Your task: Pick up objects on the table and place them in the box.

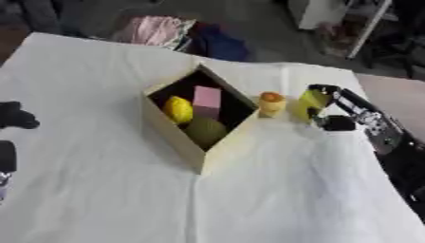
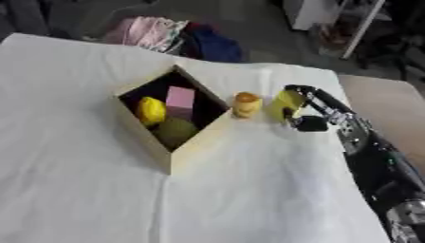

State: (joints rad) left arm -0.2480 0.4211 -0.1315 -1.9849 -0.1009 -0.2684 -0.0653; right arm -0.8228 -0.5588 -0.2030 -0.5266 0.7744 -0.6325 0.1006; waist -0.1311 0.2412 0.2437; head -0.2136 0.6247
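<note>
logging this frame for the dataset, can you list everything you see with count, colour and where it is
box: 1, light wood, open top, middle of the table, turned corner-on
block: 1, pink, inside the box
lemon-like fruit: 1, yellow, inside the box, left of the block
round fruit: 1, dull green, inside the box, nearest corner
small object: 1, orange top over a paler body, on the table just right of the box
yellow object: 1, yellow, right of the small object, in the right hand
tablecloth: 1, white, covers the table
clothing: pink and blue heap, beyond the far edge
right hand: black, curled round the yellow object
left hand: black, at the left edge, fingers unclear
</note>
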